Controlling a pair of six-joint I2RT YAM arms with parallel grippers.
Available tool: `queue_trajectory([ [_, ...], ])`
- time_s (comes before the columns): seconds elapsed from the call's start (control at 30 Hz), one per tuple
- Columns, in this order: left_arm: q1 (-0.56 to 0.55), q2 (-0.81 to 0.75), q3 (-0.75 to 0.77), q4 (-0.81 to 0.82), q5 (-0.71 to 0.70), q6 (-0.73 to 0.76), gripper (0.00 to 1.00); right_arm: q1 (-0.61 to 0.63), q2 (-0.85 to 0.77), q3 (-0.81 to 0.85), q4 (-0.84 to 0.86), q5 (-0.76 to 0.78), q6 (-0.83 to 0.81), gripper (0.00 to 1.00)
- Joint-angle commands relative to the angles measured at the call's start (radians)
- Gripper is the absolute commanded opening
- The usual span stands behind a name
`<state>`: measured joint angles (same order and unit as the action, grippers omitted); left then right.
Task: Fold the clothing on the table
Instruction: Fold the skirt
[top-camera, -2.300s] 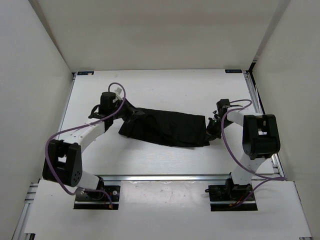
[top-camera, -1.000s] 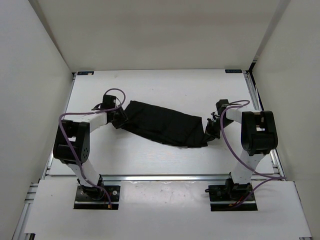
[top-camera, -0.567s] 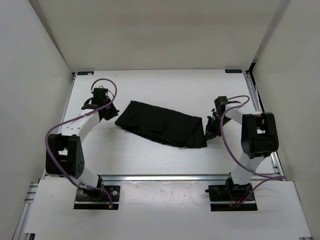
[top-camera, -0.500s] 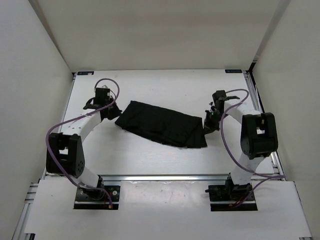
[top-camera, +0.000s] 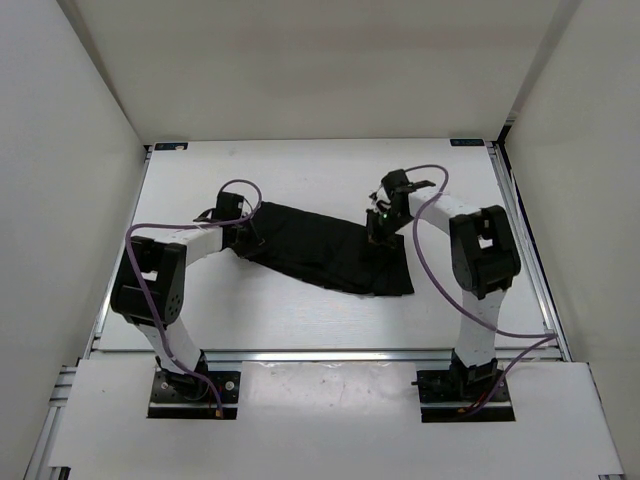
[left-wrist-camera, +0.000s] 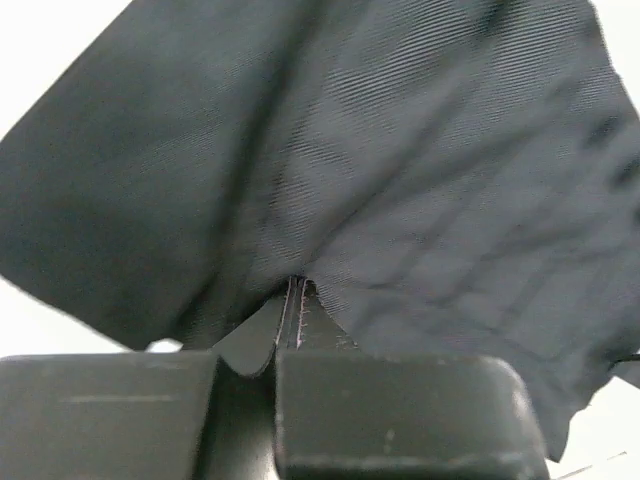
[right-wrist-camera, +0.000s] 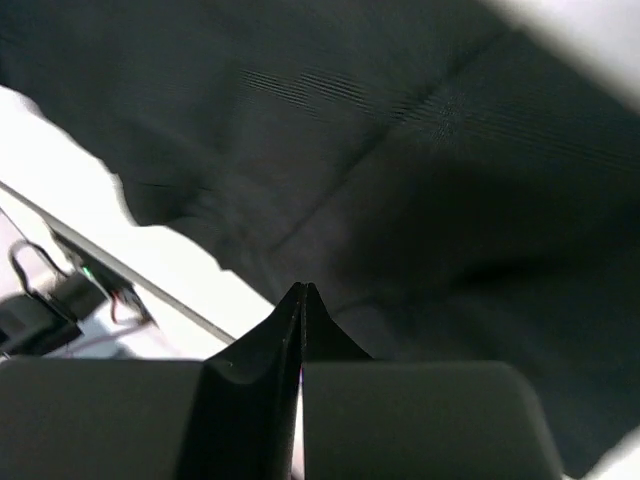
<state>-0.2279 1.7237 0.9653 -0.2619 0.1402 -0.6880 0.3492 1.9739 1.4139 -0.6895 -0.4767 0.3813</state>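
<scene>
The clothing (top-camera: 320, 248), a black skirt, lies across the middle of the table (top-camera: 300, 170). My left gripper (top-camera: 248, 236) is at its left end. In the left wrist view the left gripper (left-wrist-camera: 297, 284) is shut, and the fabric (left-wrist-camera: 400, 180) puckers into its tips. My right gripper (top-camera: 381, 224) is over the skirt's upper right part. In the right wrist view the right gripper (right-wrist-camera: 302, 290) is shut above the dark cloth (right-wrist-camera: 420, 170), and no fabric shows between its tips.
White walls enclose the table on three sides. A silver rail (top-camera: 330, 354) runs along the near edge in front of both arm bases. Purple cables loop off each arm. Bare tabletop (right-wrist-camera: 60, 170) shows left of the skirt in the right wrist view.
The left gripper came down to the skirt's left end and is shut there. The right gripper, shut throughout, moved left from the skirt's right edge to over it.
</scene>
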Motion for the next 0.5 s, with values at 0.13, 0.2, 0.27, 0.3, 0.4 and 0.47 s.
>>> queue_trajectory([
  [0.13,0.038,-0.038,-0.1,-0.013,-0.057,0.042,0.0,-0.004,0.036,-0.168,-0.059,-0.044,-0.058,0.0],
  [0.2,0.045,-0.042,-0.114,-0.019,-0.08,0.054,0.0,-0.025,0.011,-0.228,-0.071,-0.004,-0.065,0.0],
  [0.27,0.045,-0.039,-0.114,-0.025,-0.085,0.07,0.0,-0.045,-0.009,-0.272,-0.074,0.032,-0.076,0.0],
  [0.3,0.048,-0.041,-0.117,-0.022,-0.083,0.076,0.0,-0.05,-0.015,-0.303,-0.076,0.061,-0.075,0.0],
  [0.4,0.055,-0.044,-0.117,-0.033,-0.093,0.099,0.0,-0.097,-0.052,-0.355,-0.091,0.119,-0.097,0.0],
  [0.47,0.062,-0.055,-0.125,-0.046,-0.097,0.113,0.0,-0.116,-0.061,-0.374,-0.108,0.159,-0.105,0.0],
])
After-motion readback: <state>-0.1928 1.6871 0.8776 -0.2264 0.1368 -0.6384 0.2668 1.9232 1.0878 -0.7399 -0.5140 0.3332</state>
